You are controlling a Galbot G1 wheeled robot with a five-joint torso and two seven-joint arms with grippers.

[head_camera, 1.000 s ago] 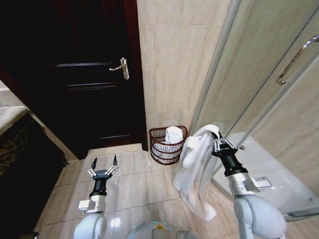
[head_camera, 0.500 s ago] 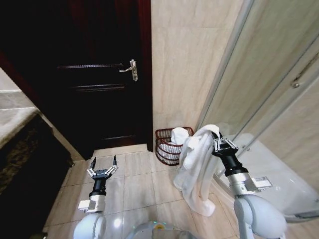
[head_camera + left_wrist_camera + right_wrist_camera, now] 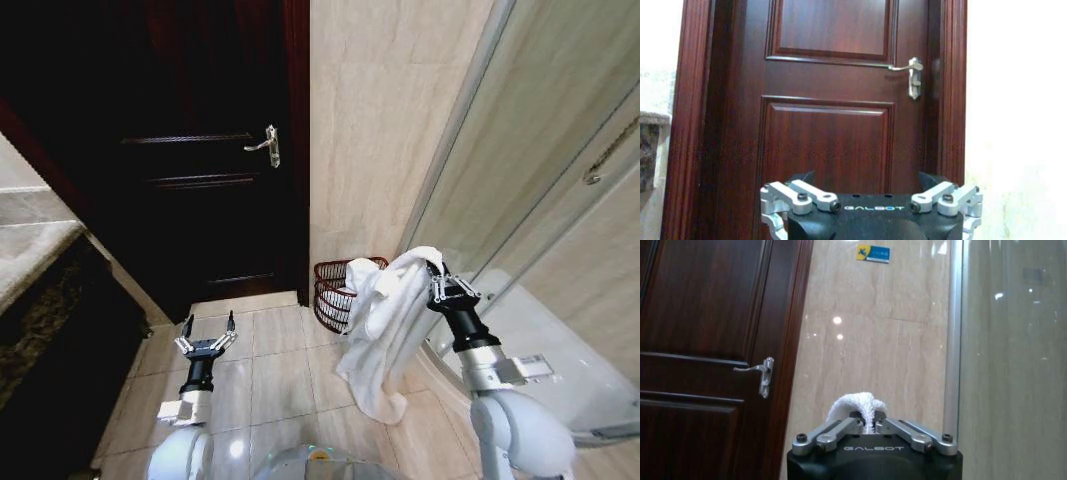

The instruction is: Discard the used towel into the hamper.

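Right gripper raised at chest height on the robot's right, claw pinched tight on the top fold of a white terry towel; the cloth drapes down and leftward from the grip, its lower end hanging just above the beige floor tiles. In the right wrist view a tuft of the same towel pokes up between the pressed-together fingers. The small round reddish-brown wire-weave hamper stands on the floor against the beige stone wall, just right of the dark wooden door with its silver lever handle; the hanging towel covers the hamper's right side. Left gripper held low over the tiles on the robot's left, claw spread wide and holding nothing, pointing toward the door. Glass shower panel stands to the right.
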